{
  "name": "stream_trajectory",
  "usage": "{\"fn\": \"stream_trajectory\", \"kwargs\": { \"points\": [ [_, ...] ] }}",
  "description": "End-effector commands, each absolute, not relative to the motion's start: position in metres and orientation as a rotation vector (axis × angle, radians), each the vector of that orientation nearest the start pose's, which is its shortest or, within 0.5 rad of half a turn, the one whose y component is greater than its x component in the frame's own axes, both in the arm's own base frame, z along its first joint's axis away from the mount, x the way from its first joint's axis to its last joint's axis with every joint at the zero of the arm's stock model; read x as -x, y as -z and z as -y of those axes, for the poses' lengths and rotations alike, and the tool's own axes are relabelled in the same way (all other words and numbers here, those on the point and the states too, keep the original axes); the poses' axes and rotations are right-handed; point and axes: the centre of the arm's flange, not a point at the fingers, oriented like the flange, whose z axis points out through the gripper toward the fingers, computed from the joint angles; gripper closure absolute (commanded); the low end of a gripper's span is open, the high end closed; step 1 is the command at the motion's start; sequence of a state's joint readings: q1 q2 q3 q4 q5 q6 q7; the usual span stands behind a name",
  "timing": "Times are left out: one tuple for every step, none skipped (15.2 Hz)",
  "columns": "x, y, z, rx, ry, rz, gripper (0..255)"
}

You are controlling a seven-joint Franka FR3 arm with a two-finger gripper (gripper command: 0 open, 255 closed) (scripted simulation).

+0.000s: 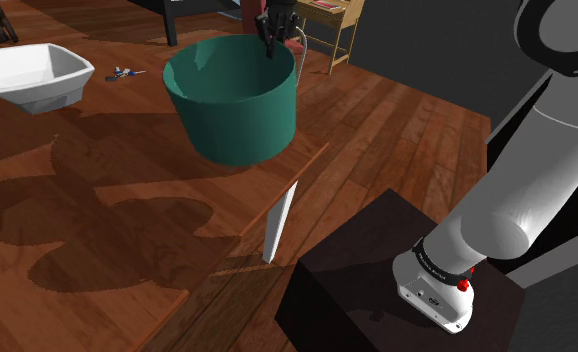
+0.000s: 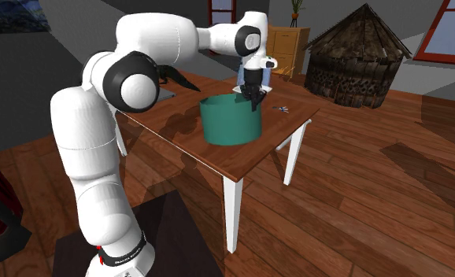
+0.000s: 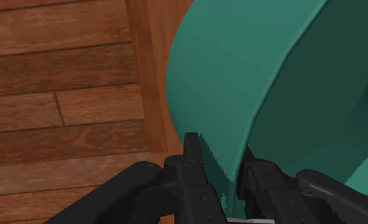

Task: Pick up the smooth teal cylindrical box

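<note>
In the shoulder view the teal box [image 1: 232,100] stands in the upper middle of the frame on the wooden desk [image 1: 97,200], near the desk's edge, well apart from a white bowl [image 1: 32,70] at the upper left. It is a wide, open-topped tub with a thin wall and nothing visible inside, so I judge it light and fairly stiff but smooth, likely to slip or tip when lifted by one side. It is far too broad to span, so the rim is the only sensible hold. The pincer [image 1: 274,35] comes down onto the far rim at the top of the frame, while the white arm [image 1: 537,180] rises from the dark stand [image 1: 377,280] at the lower right. In the second exterior view the box [image 2: 230,120] sits at centre frame on the desk [image 2: 194,149], seemingly resting on it, though I cannot tell for sure. The arm [image 2: 139,79] arches from lower left up and over, its wrist bent so the pincer [image 2: 254,98] points straight down at the rim's right side. In the wrist view the pincer [image 3: 219,159] straddles the box's wall [image 3: 240,76], one finger outside, the other inside, both pressed to it, pinching the rim. A deep, firm grip seems wise here.
</note>
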State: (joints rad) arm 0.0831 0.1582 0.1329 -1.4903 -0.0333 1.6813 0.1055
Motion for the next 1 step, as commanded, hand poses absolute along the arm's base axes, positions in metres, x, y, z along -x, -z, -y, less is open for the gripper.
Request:
{"fn": "stream_trajectory", "kwargs": {
  "points": [
    [-0.5992, -0.5869, -0.122, 3.141, 0.064, 0.175, 255]
  ]
}}
